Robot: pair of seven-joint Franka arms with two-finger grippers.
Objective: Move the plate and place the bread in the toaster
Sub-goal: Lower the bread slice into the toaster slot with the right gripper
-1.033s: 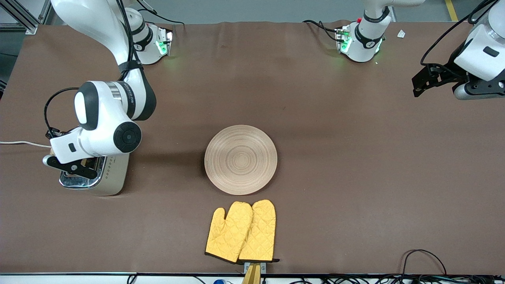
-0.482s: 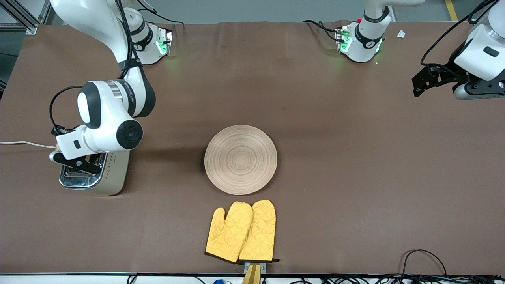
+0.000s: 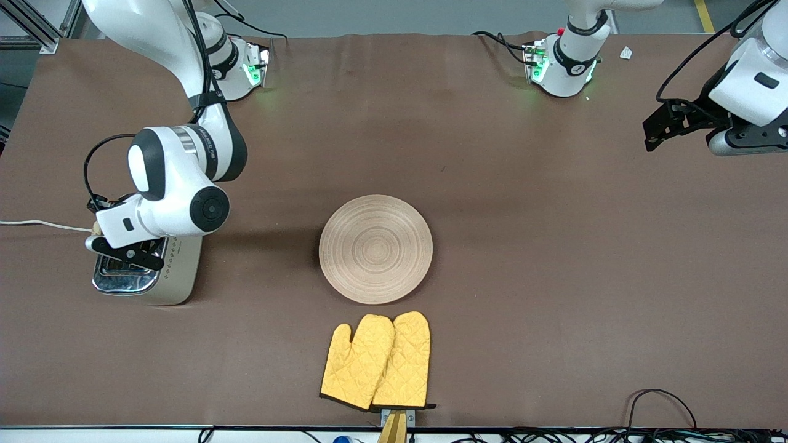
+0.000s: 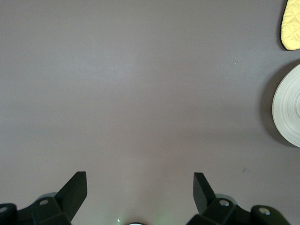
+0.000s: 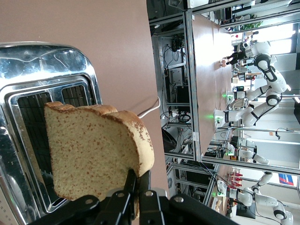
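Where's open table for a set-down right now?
Bare brown table runs from the round light-wood plate toward the left arm's end, under the waiting left end effector, open. Also bare between plate and robot bases. Crowded: yellow oven mitts close beside the plate, and the cream toaster, where the right end effector holds the brown bread slice.

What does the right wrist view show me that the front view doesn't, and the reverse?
Right wrist view only: the bread, pinched at its edge by the right gripper, hanging over an open toaster slot. Front view only: the plate at mid-table, the yellow oven mitts nearer the camera than it, and the left gripper, which waits open over the left arm's end of the table. Both show the toaster with its chrome top and white cord.
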